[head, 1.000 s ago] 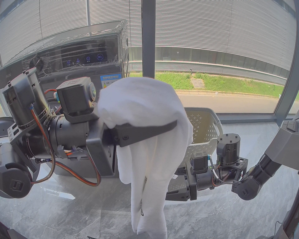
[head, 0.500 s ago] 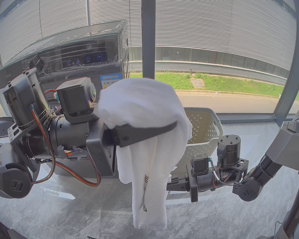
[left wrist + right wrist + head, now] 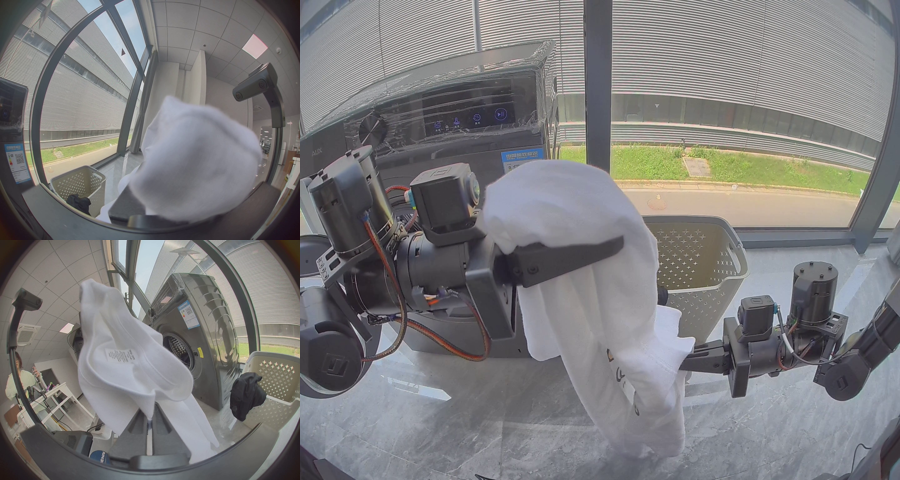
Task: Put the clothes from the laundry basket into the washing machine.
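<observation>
The right pincer [image 3: 686, 362] is clenched on a lower fold of the white garment [image 3: 575, 206], its fingers pressed together on the hem. The left pincer [image 3: 609, 249] grips the same garment higher up, and the cloth drapes over it and hangs toward the floor [image 3: 487, 425]. Just behind stands the laundry basket [image 3: 706, 250], with a black garment [image 3: 247, 394] slung over its rim. It is beside the washing machine [image 3: 462, 119], whose drum opening is exposed.

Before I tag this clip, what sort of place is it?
Probably a lab or office room staged as a laundry corner: a front-loading washing machine and laundry basket stand on polished stone floor beside tall windows, under a panelled office ceiling.
</observation>
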Tool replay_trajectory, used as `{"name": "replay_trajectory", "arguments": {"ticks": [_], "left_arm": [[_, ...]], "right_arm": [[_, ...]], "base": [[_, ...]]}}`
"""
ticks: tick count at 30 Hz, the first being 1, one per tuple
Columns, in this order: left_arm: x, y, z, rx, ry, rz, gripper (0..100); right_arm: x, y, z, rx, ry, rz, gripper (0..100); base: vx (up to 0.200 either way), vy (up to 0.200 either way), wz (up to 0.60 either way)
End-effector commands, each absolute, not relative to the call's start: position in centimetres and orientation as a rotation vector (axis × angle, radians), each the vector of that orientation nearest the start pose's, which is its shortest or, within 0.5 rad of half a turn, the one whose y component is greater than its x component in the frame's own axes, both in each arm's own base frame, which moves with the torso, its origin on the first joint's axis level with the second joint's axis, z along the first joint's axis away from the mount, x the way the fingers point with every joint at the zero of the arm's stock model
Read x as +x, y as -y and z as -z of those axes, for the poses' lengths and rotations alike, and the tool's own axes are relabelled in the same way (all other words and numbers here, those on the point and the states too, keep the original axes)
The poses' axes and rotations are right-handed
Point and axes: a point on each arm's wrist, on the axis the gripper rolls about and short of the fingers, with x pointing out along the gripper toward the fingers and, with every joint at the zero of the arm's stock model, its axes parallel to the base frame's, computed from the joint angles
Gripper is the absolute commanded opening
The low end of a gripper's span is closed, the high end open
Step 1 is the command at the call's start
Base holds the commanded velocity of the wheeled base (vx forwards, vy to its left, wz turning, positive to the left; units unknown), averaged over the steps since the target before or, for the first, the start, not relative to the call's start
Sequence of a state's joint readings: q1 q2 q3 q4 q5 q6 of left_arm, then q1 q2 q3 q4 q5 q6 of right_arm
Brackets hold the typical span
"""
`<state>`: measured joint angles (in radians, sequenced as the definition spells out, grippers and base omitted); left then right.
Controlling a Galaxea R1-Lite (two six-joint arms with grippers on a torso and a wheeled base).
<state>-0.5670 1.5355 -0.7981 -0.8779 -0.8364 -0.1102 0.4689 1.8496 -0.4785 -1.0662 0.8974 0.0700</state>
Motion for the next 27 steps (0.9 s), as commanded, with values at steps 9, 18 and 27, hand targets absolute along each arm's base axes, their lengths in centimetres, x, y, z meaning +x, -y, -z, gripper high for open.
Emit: {"name": "replay_trajectory", "arguments": {"ticks": [9,18,27], "left_arm": [[22.9,11.6,-21.3,-0.066,0.009,1.239,0],[22.3,10.8,-19.6,-0.051,-0.011,1.212,0],[22.2,10.7,-19.6,-0.038,0.009,1.182,0]], "right_arm": [[22.8,-9.6,-14.6,0.117,-0.207,-1.207,0],[20.6,-8.3,-17.2,0.11,-0.107,-1.145,0],[17.6,-7.8,-19.1,0.22,-0.1,-1.164,0]], "base": [[0.0,0.0,0.0],[0.0,0.0,0.0],[0.0,0.0,0.0]]}}
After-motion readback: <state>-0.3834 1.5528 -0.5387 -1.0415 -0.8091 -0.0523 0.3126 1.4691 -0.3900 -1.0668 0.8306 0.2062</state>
